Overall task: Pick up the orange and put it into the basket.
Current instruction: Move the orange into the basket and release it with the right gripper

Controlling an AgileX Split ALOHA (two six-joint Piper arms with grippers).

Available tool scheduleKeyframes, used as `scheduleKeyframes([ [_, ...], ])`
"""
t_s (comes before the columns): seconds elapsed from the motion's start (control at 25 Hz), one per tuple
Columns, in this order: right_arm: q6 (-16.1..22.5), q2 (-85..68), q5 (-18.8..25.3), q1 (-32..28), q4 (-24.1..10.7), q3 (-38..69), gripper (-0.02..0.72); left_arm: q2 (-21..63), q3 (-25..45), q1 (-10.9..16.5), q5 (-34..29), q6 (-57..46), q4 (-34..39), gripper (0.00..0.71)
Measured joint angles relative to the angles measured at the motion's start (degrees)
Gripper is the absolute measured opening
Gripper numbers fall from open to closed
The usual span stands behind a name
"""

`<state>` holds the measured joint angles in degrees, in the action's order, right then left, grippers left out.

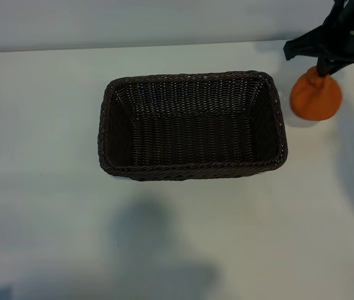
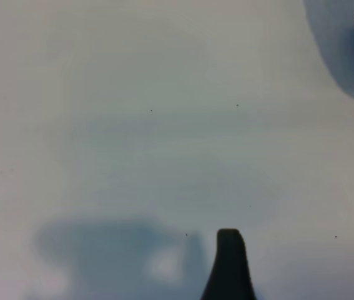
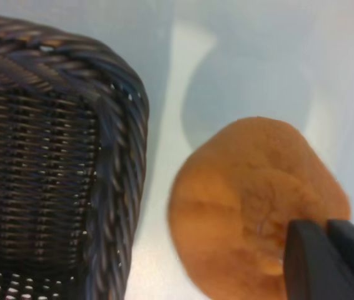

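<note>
The orange (image 1: 315, 97) was near the far right corner of the white table (image 1: 45, 219), just beside the right end of the basket (image 1: 192, 170) but clear of its braided rim. The right gripper (image 1: 324, 70) reached down from above it, fingers pinched nearly together on the bumpy knob at the stem end; the right wrist view showed the dark fingertips (image 3: 327, 259) pressed into the skin there, with the basket's rounded corner (image 3: 111, 125) close alongside. The fruit had left the table.

A hold on that small knob looked slim to me, so the sensible way was a straight, unhurried lift, high enough for the underside to pass over the rim, then a short carry toward the table's middle and a release low over the woven floor so the fruit wouldn't roll or bounce out. A quick sideways swing risked the knob slipping free.

The left gripper (image 2: 229, 265) hung idle over bare table by the basket's other end, only one finger showing, apparently spread wide and holding nothing.
</note>
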<state>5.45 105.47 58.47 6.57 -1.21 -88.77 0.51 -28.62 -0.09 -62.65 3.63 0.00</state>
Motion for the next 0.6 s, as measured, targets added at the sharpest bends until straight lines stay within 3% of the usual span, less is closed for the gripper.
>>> scheduleKeyframes([
  [0.6,-0.1,-2.2,3.5,0.0,-0.1,-4.2,0.049,0.0,0.0,0.0,0.0,0.0,0.0,0.570],
])
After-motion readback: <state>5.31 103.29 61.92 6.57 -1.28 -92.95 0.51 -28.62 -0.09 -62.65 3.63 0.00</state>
